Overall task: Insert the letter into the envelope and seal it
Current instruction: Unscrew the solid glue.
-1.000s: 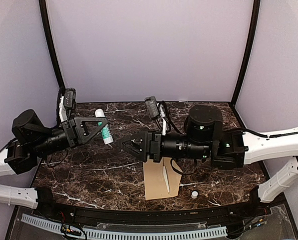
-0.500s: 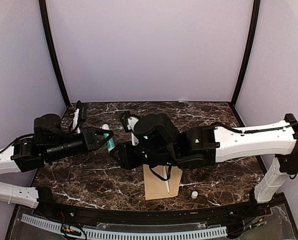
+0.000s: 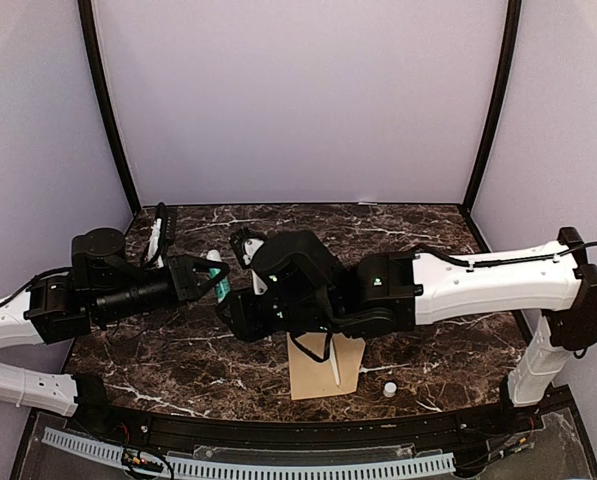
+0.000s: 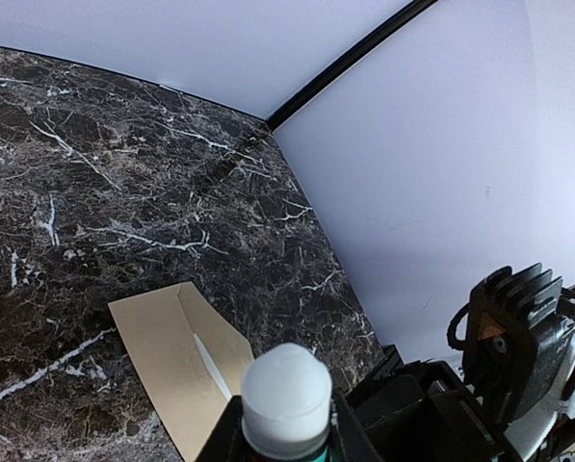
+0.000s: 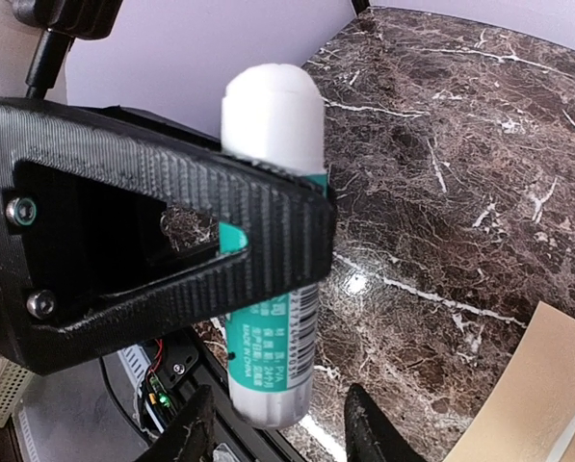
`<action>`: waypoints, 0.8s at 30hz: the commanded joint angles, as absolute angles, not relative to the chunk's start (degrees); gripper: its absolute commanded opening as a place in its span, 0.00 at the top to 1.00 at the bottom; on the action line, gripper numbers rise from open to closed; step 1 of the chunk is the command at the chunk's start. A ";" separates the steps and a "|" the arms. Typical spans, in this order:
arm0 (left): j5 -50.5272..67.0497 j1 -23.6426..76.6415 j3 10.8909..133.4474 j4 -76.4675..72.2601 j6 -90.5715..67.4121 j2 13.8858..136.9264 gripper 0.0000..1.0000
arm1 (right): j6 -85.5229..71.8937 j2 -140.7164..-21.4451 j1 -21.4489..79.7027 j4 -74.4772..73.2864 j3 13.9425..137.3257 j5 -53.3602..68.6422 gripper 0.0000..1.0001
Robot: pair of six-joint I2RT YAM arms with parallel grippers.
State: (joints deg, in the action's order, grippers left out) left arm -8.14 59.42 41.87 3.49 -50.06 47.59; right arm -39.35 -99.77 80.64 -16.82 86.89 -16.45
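Observation:
The kraft-brown envelope point(image 3: 323, 366) lies flat near the table's front edge, and also shows in the left wrist view point(image 4: 162, 351) and at the corner of the right wrist view point(image 5: 547, 404). A thin white strip point(image 3: 332, 361) runs along its flap; whether that is the letter I cannot tell, and no more of the letter shows. My left gripper point(image 3: 214, 279) is shut on a green-and-white glue stick point(image 3: 216, 268) held above the table, white tip point(image 4: 287, 390) outward. My right gripper point(image 5: 277, 433) is open, its fingers point(image 5: 369, 428) flanking the stick's base point(image 5: 268, 385) with gaps.
A small white cap point(image 3: 389, 388) lies on the dark marble table point(image 3: 408, 225) just right of the envelope. The right arm's black wrist point(image 3: 298, 285) hangs over the envelope's far end. Lilac walls close in the back and both sides.
The right arm has moved down and a little left to the glue stick, its jaws narrowing around the base. The left arm shifted slightly right with the stick still held.

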 commanded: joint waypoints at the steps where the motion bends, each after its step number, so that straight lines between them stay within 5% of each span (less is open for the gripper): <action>1: -7.59 59.50 42.01 2.42 -50.29 47.37 1.00 | -38.22 -101.29 81.05 -16.16 89.43 -16.76 0.60; 14: -6.32 59.42 42.01 1.52 -50.03 48.22 1.00 | -37.27 -102.61 81.07 -15.56 90.79 -17.59 0.70; 24: -3.58 59.33 40.76 -3.57 -48.53 47.19 1.00 | -38.85 -98.74 80.11 -9.27 85.16 -13.72 1.00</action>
